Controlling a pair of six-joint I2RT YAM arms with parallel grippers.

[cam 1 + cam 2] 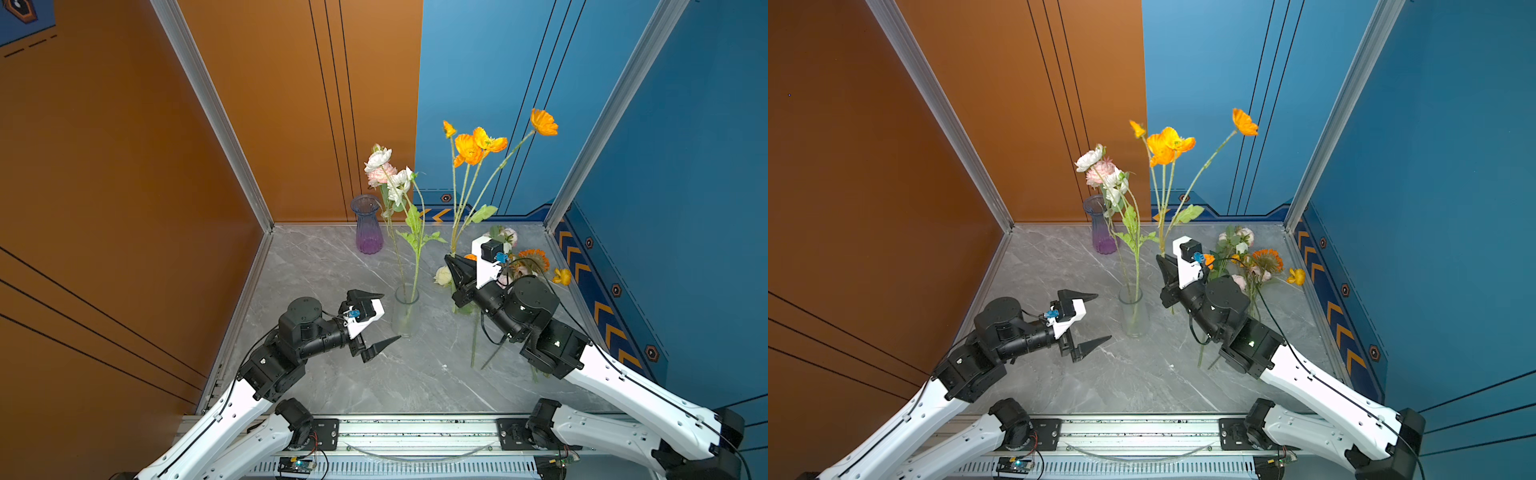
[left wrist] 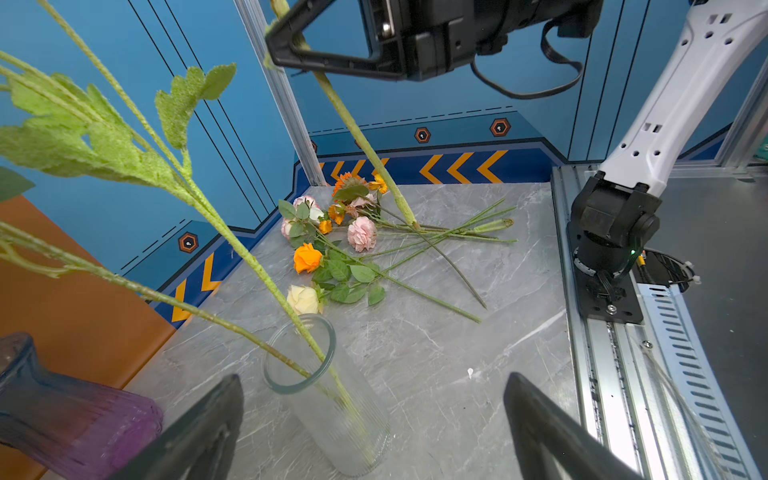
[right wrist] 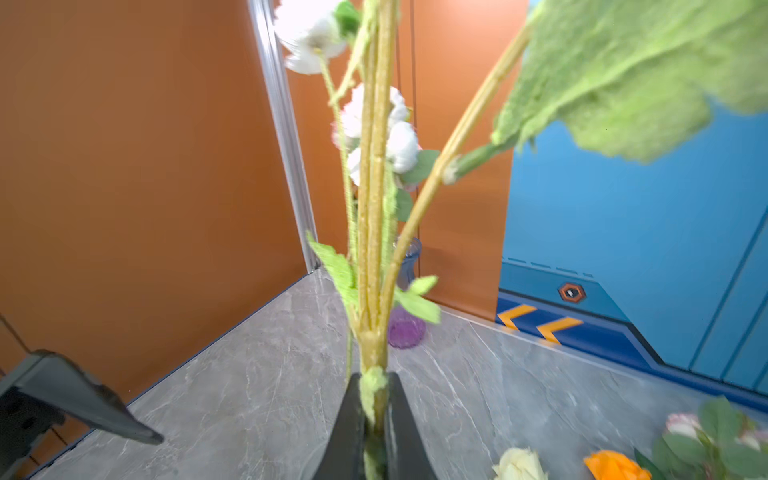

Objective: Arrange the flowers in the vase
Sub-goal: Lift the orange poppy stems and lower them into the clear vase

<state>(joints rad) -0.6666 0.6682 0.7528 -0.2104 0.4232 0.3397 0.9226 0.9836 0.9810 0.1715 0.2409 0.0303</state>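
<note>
Though half-hidden in both top views, loose flowers (image 2: pixel 361 233) whole from left wrist.

Just ahead of the left gripper (image 1: pixel 390 316), on the table (image 1: pixel 332 374): near vase (image 1: pixel 406 316), two stems (image 1: pixel 415 257) standing in it. Beyond that, well apart: far vase (image 1: pixel 368 228). Pinched in the right gripper (image 1: pixel 449 258): branching stem (image 1: pixel 457 208), upright, near the near vase. Below the right gripper, on its side away from both vases, lying on the table: loose flowers (image 2: pixel 361 235).

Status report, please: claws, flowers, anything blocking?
Left claw open by clear vase. Right claw shut on orange flowers, lifted. White flowers already in vase; pile on table.
</note>
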